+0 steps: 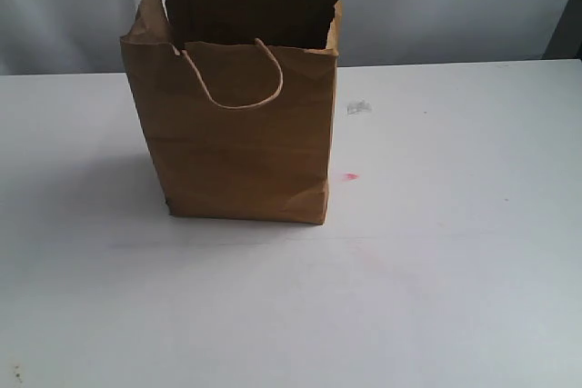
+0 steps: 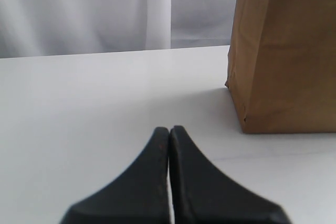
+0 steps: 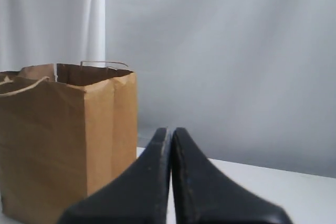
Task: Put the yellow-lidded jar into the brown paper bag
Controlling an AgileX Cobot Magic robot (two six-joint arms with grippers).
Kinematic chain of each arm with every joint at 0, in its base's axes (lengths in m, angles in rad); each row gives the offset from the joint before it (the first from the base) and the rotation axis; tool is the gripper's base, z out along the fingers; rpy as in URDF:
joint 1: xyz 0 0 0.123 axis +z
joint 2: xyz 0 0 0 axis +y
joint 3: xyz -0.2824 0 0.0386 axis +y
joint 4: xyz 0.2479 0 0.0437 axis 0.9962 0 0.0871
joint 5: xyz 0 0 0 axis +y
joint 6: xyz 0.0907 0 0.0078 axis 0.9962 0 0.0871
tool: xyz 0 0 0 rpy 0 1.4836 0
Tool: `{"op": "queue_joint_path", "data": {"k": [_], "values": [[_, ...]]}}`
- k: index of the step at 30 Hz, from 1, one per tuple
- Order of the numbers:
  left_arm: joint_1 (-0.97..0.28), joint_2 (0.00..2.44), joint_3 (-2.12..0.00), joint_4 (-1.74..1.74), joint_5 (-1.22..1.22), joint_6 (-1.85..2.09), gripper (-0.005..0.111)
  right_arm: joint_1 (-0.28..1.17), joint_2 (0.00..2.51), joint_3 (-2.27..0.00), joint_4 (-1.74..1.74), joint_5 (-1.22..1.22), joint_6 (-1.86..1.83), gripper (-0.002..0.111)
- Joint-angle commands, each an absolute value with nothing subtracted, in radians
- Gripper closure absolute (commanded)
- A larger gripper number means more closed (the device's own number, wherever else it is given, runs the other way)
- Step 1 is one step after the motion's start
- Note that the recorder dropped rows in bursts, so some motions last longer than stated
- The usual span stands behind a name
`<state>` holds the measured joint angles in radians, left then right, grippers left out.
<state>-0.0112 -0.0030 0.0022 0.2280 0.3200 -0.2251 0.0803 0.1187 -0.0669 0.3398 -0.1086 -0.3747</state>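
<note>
The brown paper bag (image 1: 241, 134) stands upright on the white table (image 1: 436, 252), left of centre, its torn top open and a cord handle hanging over the front. The yellow-lidded jar is not visible in any view. Neither gripper shows in the exterior view. In the left wrist view my left gripper (image 2: 169, 129) is shut and empty, low over the table, with the bag's lower corner (image 2: 283, 72) a short way off. In the right wrist view my right gripper (image 3: 170, 130) is shut and empty, with the bag (image 3: 63, 140) beside it and apart from it.
A small grey smudge (image 1: 358, 107) and a pink mark (image 1: 350, 176) lie on the table just right of the bag. White curtains (image 2: 84, 9) hang behind the table's far edge.
</note>
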Motion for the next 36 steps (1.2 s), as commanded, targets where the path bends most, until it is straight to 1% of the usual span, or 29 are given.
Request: {"op": "queue_joint_path", "data": {"k": [1,7,14,36], "values": [[-0.016,0.0,0.0,0.224,0.311,-0.229,0.106,0.055,0.072,0.0,0.329,-0.204,-0.386,0.108],[-0.016,0.0,0.0,0.224,0.311,-0.229,0.106,0.06,0.054,0.0,0.324,-0.138,-0.388,0.108],[-0.016,0.0,0.0,0.224,0.311,-0.229,0.106,0.06,0.054,0.0,0.322,0.029,-0.393,0.108],[-0.016,0.0,0.0,0.224,0.311,-0.229,0.106,0.06,0.054,0.0,0.324,0.033,-0.388,0.108]]}}
